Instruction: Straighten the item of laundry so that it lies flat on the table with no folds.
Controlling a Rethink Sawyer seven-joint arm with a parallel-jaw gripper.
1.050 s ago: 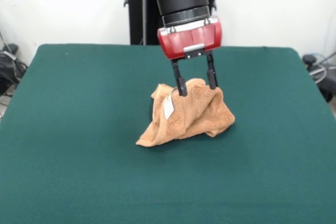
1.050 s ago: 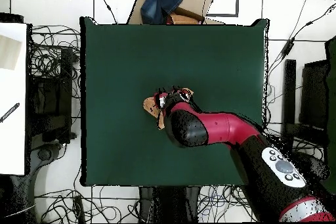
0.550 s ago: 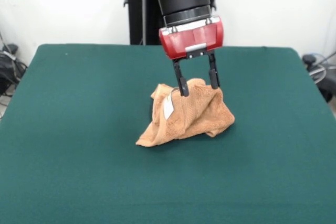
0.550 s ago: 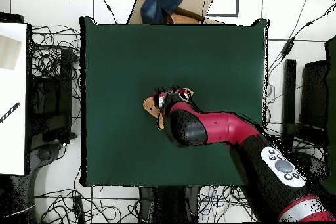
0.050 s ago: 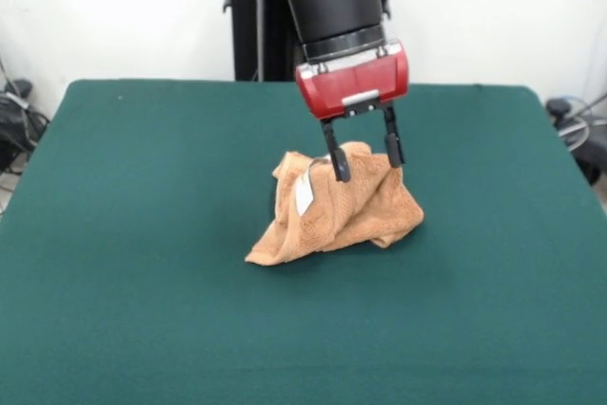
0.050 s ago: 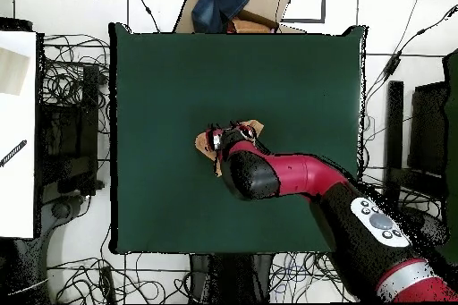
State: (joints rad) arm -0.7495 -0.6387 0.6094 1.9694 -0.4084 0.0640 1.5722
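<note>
The item of laundry [image 5: 346, 211] is an orange-tan towel bunched into a crumpled mound near the middle of the green table [image 5: 142, 234], with a small white label [image 5: 304, 194] showing on its left face. My gripper [image 5: 366, 157] hangs over the mound's top, open, with one fingertip at each side of the top fold. In the overhead view the arm covers most of the towel [image 6: 205, 143], and only its edge shows beside the gripper [image 6: 229, 133].
A cardboard box with blue cloth [image 6: 234, 4] lies beyond the table's far edge in the overhead view. Cables [image 6: 67, 87] run across the floor around the table. A white surface [image 6: 16, 131] stands at the left.
The gripper has shifted slightly to the right and tilted a little over the towel's top. The towel has kept its shape.
</note>
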